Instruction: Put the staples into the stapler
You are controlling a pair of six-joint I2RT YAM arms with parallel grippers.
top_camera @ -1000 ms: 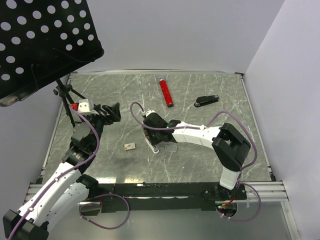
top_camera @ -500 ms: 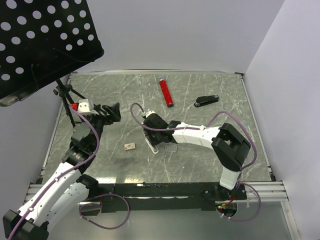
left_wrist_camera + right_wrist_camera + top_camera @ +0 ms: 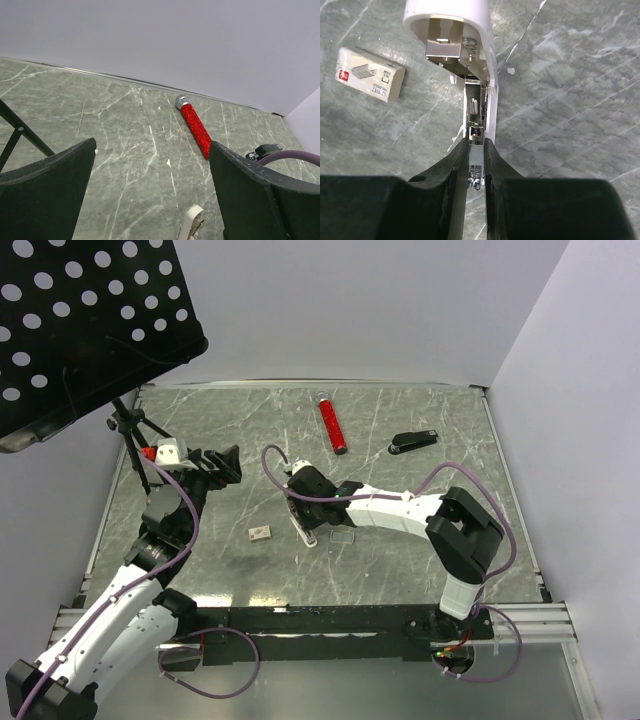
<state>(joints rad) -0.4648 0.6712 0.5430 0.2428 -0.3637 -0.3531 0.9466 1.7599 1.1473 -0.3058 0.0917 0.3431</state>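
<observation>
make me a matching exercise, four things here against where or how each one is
Things:
1 red tube
2 black stapler
3 beige box
4 left gripper

States:
a open, holding nothing
b far side of the table, towards the right
c beside the right gripper
d far side, near the middle

Pairs: 1-d, 2-b, 3-c, 4-a

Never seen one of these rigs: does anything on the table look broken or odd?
The white plastic stapler lies open, its metal track and spring bared, the right gripper holding a strip of staples at that track. Probably opened for loading, not broken.
</observation>
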